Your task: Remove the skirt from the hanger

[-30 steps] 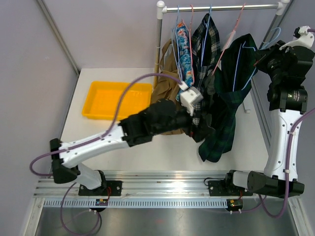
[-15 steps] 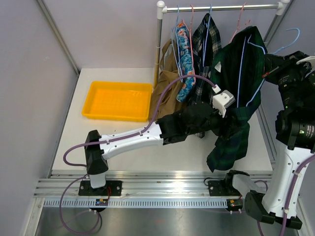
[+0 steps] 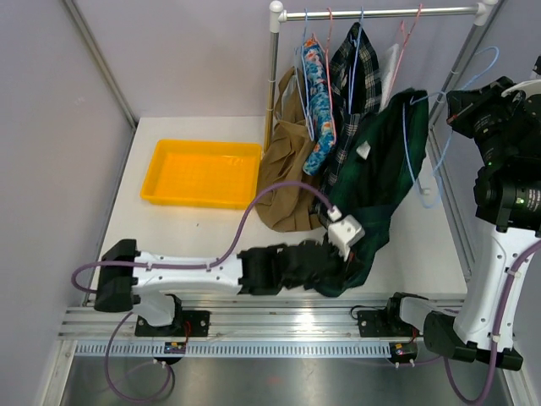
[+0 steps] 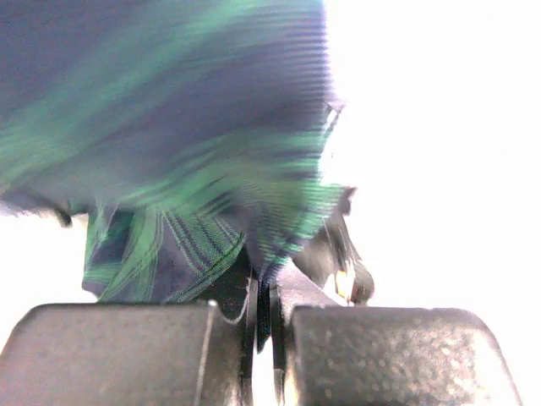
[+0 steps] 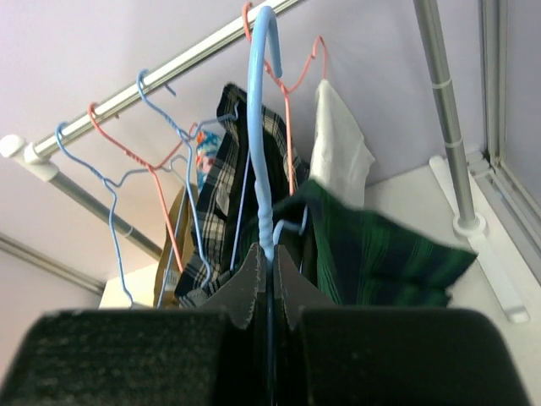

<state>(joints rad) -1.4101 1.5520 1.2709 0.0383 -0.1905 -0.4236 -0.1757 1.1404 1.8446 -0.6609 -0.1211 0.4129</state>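
The tan pleated skirt (image 3: 283, 173) hangs at the left end of the rack, apart from both grippers; which hanger carries it I cannot tell. My left gripper (image 3: 340, 272) (image 4: 264, 296) is low near the table's front edge, shut on the hem of a dark green tartan garment (image 3: 380, 161) (image 4: 169, 127). That garment stretches up to a light-blue wire hanger (image 3: 408, 152) (image 5: 260, 127). My right gripper (image 3: 450, 100) (image 5: 270, 254) is shut on this hanger's twisted neck, holding it off the rail at the right.
A yellow tray (image 3: 203, 173) lies at the back left. The rail (image 3: 380, 13) carries a blue floral garment (image 3: 317, 101), a black-and-white plaid one (image 3: 351, 76), a white one (image 3: 390, 63) and pink hangers (image 5: 292, 127). The rack's post (image 3: 272, 76) stands behind the skirt.
My left gripper closed on the green tartan garment and drew it down towards the front edge. The garment now hangs lower on the blue hanger, which the right gripper still holds.
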